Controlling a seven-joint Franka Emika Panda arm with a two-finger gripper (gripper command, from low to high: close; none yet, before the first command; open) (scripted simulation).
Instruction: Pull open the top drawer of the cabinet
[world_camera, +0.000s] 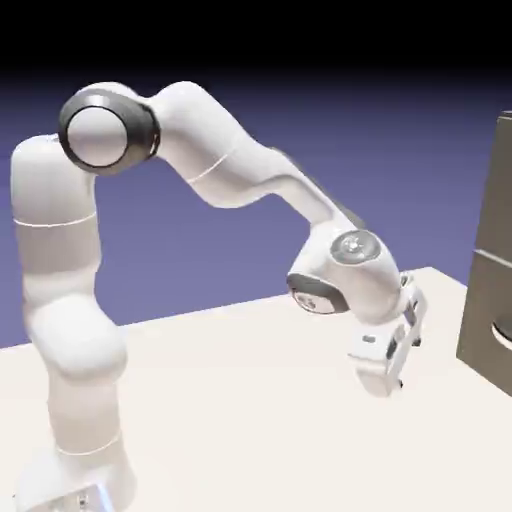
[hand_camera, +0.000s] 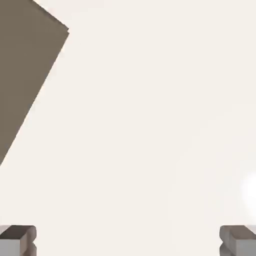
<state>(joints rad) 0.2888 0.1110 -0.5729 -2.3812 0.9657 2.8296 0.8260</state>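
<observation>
Dark grey-brown top drawer (world_camera: 497, 200) in line with the panel below, white gripper (world_camera: 410, 364) open and apart from it

The top drawer is the upper front of the cabinet (world_camera: 480, 325), at the exterior view's right, and the picture cuts off part of it. Under it runs a thin pale seam (world_camera: 492, 261), and below this seam I see the lower panel (world_camera: 486, 300) with a piece of curved silver handle (world_camera: 503, 338). The upper front looks level with the lower one. The cabinet stands on the pale table (world_camera: 230, 400), near that far corner of the table which shows just to the exterior view's left of it.

The gripper is a little before the cabinet, lower than the top drawer, and does not touch it. Its two fingers stand wide apart, and in the hand view only the pale table surface shows between them; it holds nothing. In the same view a brown part of the cabinet enters at the upper left.

From the gripper the white arm (world_camera: 210, 140) goes up and bends over the table, then comes down to its base (world_camera: 85, 480), at the exterior view's lower left. Behind the table's far edge, the backdrop (world_camera: 200, 270) is blue-violet, becoming black at the top.
</observation>
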